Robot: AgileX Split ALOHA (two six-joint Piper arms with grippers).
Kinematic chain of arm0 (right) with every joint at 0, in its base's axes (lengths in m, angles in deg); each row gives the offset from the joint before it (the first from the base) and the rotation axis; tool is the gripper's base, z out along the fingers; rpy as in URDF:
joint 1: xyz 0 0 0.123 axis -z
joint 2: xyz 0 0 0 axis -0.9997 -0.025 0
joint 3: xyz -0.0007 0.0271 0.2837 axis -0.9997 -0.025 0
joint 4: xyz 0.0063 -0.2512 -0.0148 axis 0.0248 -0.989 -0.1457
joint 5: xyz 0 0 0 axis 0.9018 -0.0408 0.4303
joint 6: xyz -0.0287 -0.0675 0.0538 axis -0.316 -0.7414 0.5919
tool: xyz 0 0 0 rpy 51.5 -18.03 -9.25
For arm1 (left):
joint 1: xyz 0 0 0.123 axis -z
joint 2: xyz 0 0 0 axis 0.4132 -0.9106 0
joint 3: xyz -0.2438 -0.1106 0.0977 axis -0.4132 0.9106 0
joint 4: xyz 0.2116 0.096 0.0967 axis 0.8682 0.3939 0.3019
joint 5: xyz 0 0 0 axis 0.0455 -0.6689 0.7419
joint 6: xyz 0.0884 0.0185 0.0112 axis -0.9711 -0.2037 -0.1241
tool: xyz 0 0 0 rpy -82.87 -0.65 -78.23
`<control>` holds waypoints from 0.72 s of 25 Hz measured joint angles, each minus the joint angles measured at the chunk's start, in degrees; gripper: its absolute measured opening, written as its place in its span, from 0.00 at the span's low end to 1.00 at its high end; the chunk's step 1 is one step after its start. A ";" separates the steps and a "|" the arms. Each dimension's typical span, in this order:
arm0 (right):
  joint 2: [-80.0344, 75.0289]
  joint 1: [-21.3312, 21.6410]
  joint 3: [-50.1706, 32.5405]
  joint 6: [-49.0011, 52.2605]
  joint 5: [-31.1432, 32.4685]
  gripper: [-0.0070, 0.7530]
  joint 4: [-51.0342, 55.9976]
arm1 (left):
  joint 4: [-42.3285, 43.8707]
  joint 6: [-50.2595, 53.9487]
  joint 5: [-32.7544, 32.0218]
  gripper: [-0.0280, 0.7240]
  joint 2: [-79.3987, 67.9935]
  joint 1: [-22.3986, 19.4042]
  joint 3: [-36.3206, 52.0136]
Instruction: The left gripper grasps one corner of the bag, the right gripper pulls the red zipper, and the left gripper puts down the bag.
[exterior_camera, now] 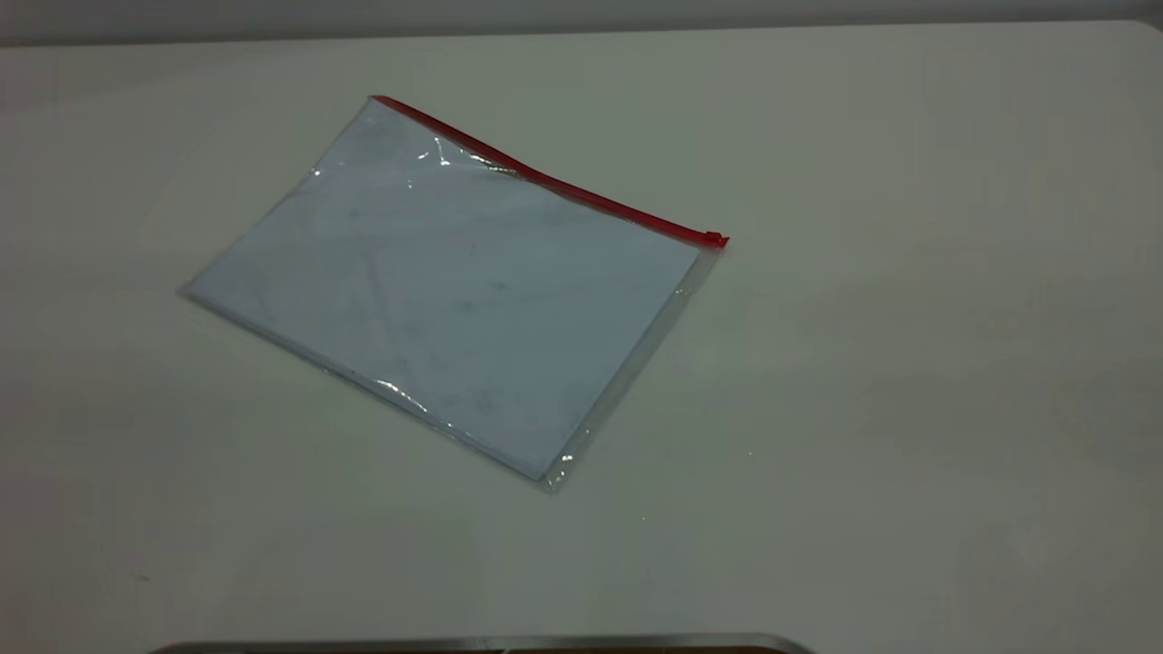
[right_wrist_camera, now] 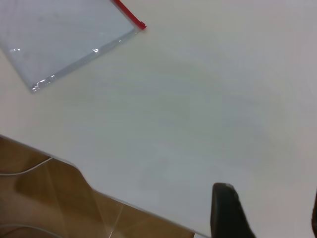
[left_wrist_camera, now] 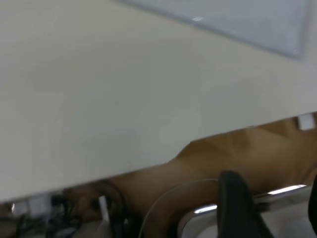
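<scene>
The bag lies flat on the white table, a clear pale bluish pouch turned at an angle. The red zipper runs along its far long edge, with the slider tab at the right end. Neither gripper shows in the exterior view. The left gripper hangs past the table's edge, far from the bag, its fingers wide apart and empty. The right gripper sits over the table near its edge, open and empty, well away from the bag and the slider tab.
The table is plain white. A dark metal-edged thing shows at its near edge. In the left wrist view, brown floor, cables and a curved metal rim lie below the table edge.
</scene>
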 joint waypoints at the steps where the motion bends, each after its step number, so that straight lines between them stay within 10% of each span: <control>1: 0.00 0.00 0.00 0.00 0.00 0.59 0.00 | 1.17 1.29 0.00 0.59 1.23 0.00 0.53; 18: 8.57 24.08 0.00 -0.37 0.08 0.59 -0.07 | 3.18 5.19 -0.84 0.59 6.69 1.28 1.41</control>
